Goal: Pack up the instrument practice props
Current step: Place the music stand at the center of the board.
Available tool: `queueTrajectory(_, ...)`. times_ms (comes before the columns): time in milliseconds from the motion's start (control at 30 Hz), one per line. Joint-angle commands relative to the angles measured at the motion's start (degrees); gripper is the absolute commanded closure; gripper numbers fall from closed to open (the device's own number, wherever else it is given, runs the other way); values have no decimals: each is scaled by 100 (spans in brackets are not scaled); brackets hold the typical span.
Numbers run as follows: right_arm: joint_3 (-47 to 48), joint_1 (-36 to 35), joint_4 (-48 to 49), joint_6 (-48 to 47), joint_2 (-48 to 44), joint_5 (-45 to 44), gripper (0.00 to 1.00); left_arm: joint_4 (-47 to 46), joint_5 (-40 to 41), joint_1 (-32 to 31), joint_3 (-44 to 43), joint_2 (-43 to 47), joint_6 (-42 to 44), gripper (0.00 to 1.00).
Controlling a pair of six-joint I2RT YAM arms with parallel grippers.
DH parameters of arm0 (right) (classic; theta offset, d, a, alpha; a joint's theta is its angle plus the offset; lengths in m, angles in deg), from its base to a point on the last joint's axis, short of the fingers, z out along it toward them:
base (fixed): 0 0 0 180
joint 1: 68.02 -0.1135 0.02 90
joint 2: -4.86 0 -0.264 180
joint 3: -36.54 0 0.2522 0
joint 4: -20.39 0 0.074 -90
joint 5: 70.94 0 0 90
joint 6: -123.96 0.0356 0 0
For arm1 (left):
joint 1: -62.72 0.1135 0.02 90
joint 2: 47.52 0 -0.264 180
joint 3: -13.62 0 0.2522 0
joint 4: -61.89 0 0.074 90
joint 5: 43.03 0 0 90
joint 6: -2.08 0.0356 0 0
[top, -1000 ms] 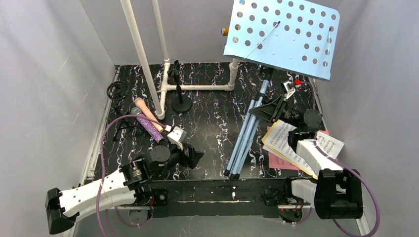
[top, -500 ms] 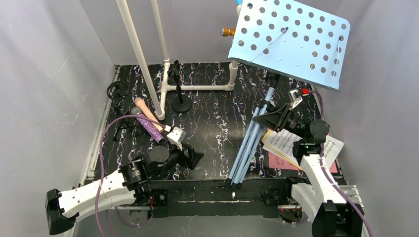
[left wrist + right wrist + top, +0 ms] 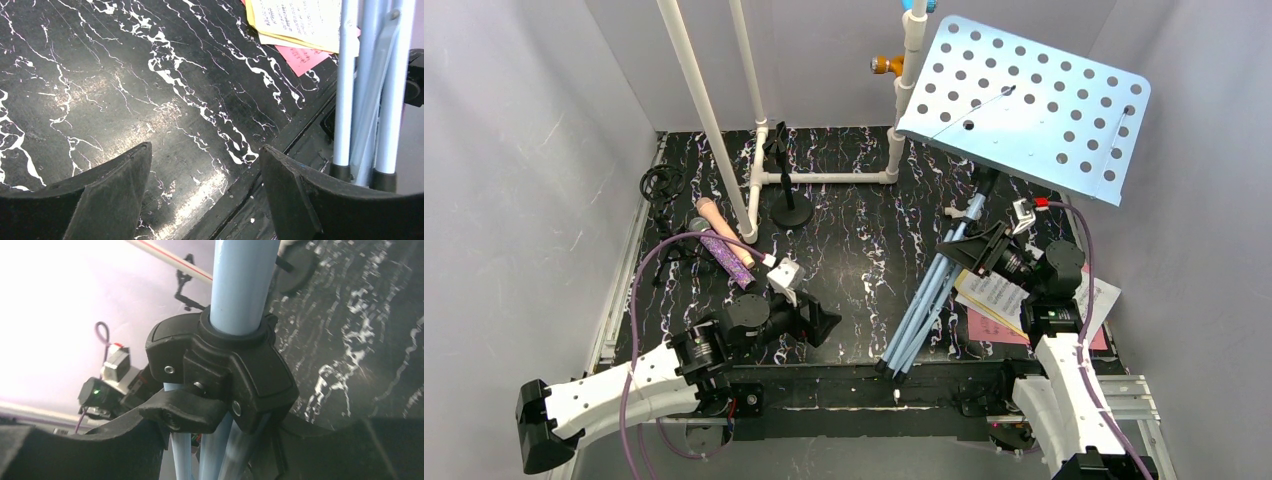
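The light-blue perforated music rack (image 3: 1024, 110) tilts high at the back right on its blue stand, whose folded legs (image 3: 919, 310) slant down to the table's front edge. My right gripper (image 3: 982, 250) is shut on the stand at its black hub (image 3: 230, 370), below the blue pole (image 3: 240, 285). White and pink sheet-music pages (image 3: 996, 300) lie under the right arm. A pink microphone (image 3: 722, 226) and a purple microphone (image 3: 726, 260) lie at the left. Low over bare table, my left gripper (image 3: 821, 322) is open and empty, its fingers (image 3: 115, 195) wide apart. The stand legs (image 3: 370, 100) show to its right.
A white pipe frame (image 3: 824, 178) stands at the back, its slanted pipe (image 3: 709, 120) over the microphones. A round-base mic mount (image 3: 791, 210) stands inside it. Black mount parts (image 3: 662, 185) lie by the left wall. Grey walls enclose the marbled table (image 3: 854, 250).
My right arm has swung forward and slightly to the right with the stand, so the rack moved right and the stand stands steeper. The left gripper crept slightly right.
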Motion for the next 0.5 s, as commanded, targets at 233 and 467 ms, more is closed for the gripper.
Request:
queueTrajectory(233,473,51,151,-1575,-71,-695,99,170,-45,-2,43,306,-20,23)
queueTrajectory(467,401,317,199,-1696,399,-786,99,207,-21,-3,114,411,-20,23)
